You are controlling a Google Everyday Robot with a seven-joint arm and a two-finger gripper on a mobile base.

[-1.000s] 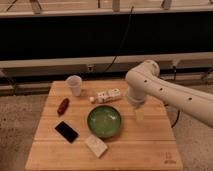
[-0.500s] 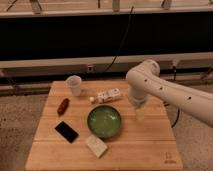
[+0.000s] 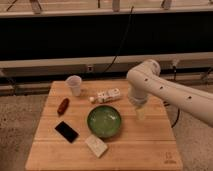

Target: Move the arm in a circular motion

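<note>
Going left to right across the counter [image 3: 50, 145]: a small reddish-brown item [image 3: 63, 106] lies near the left edge, and nearer the front sits a flat black thing [image 3: 66, 131], maybe a phone. A pale cup [image 3: 74, 85] stands upright by the back edge, toward the back-left corner. A green bowl [image 3: 104, 121] sits about mid-counter, with a pale block [image 3: 96, 145] just beside its front rim. Behind the bowl lies a small white packet [image 3: 109, 96], apart from it.

Then comes my arm [image 3: 165, 92]. It reaches in from the right, its thick white segment crossing over the right edge, bending at a bulbous joint above the back-right part of the counter and turning down. My gripper [image 3: 141, 113] hangs below that joint, just right of the bowl and over bare wood. I cannot tell how it is set, and I see nothing held in it.

My judgement: I am somewhere in the sweep of the circle, with the arm on the right side of the counter; how much of the loop is done I cannot say from here. The next move calls for carrying the gripper round in a smooth arc at a steady height, high enough to pass over the bowl rim, packet and cup without clipping them.
</note>
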